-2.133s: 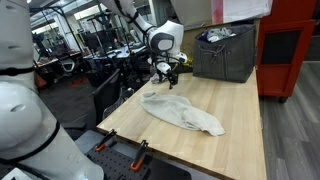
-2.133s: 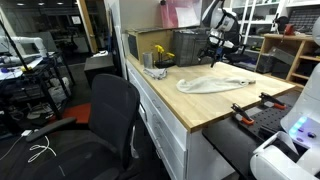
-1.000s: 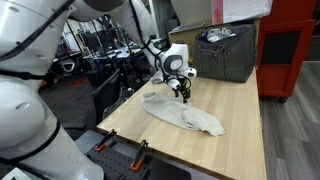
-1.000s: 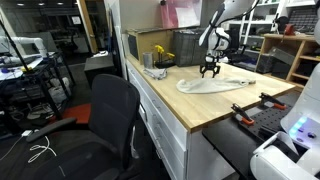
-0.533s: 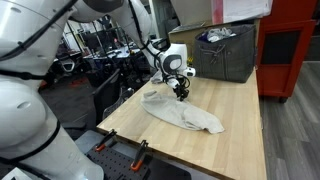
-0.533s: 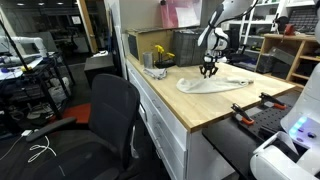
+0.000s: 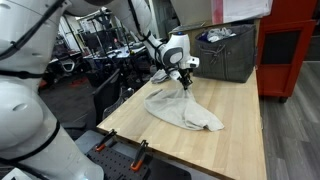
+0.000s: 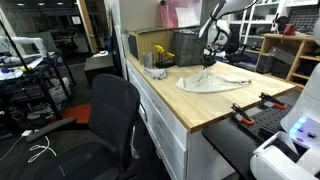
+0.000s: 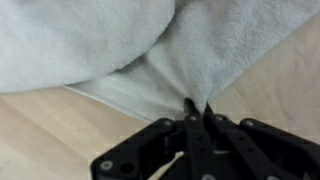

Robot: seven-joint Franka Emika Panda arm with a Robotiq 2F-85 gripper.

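A pale grey-white towel (image 7: 185,110) lies crumpled on the light wooden table (image 7: 240,120); it also shows as a flat pale heap (image 8: 212,82). My gripper (image 7: 186,82) is shut on the towel's far edge and has pulled that part up into a small peak. In the wrist view the towel (image 9: 120,45) fills the upper picture, and the black fingers (image 9: 189,108) pinch a fold of it where the gripper (image 9: 197,108) comes in from below. The arm (image 8: 213,40) reaches down over the table.
A dark fabric bin (image 7: 225,52) full of items stands at the table's far end. A yellow object (image 8: 160,55) and a dark box (image 8: 190,47) sit near it. Clamps (image 7: 120,150) grip the near table edge. A black office chair (image 8: 105,115) stands beside the table.
The gripper came down onto the towel, closed on its edge, and has lifted slightly, drawing the cloth up with it.
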